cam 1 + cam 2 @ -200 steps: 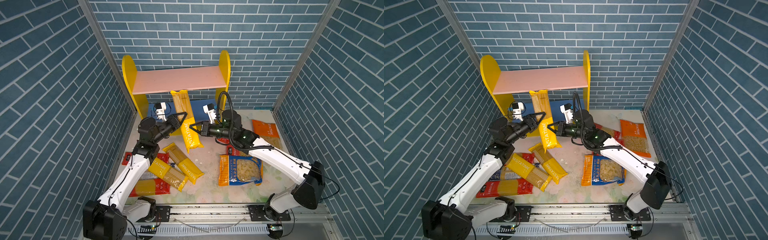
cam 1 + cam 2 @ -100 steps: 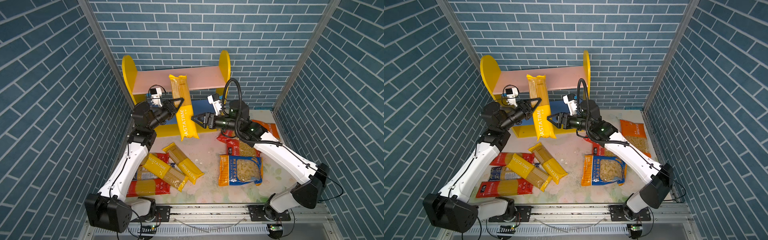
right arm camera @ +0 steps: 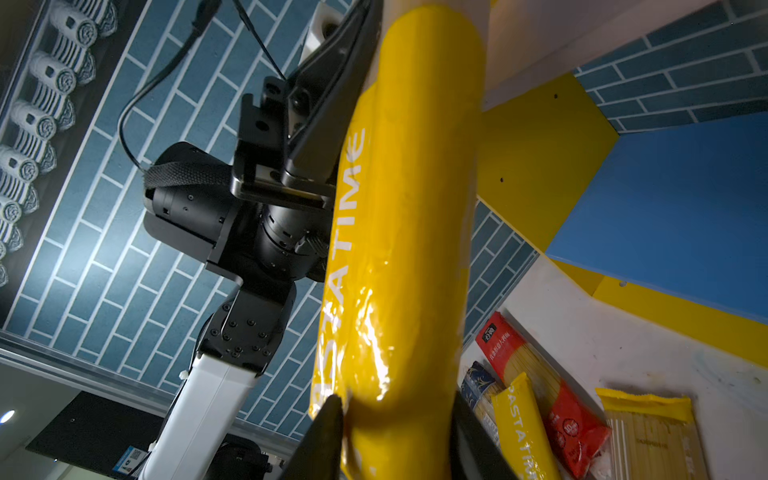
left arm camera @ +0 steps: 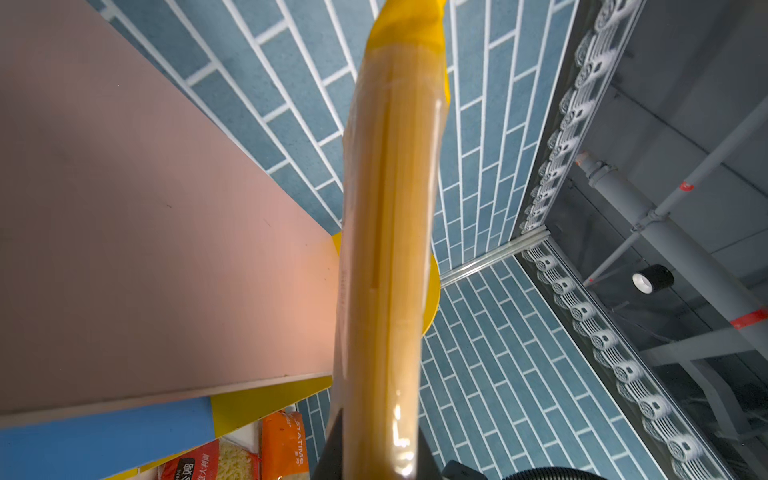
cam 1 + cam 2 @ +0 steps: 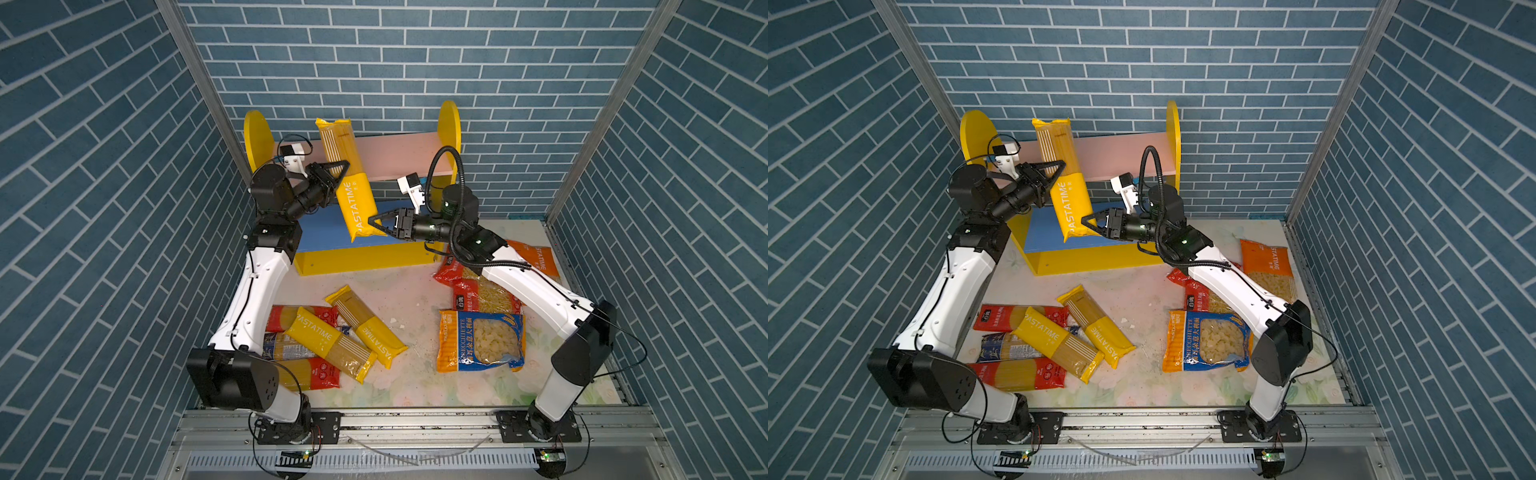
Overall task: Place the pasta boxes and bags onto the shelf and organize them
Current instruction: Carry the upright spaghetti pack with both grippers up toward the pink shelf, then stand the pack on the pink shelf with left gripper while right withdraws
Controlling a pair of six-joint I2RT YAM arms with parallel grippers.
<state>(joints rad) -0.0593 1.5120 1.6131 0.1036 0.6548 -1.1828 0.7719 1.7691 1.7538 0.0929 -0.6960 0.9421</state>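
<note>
Gripping yellow PASTATIME pack (image 5: 358,203) mid-length in closed left end effector (image 5: 343,171), lower end pinched in right end effector (image 5: 374,225). Held tilted off the table (image 5: 415,291), at near side of shelf (image 5: 409,154), left of centre.

Twin black-and-white arms
Left arm (image 5: 255,291) and right arm (image 5: 536,291): white shells, black screw-studded joints; a ribbed black cable (image 5: 445,148) loops above the right one.
</note>
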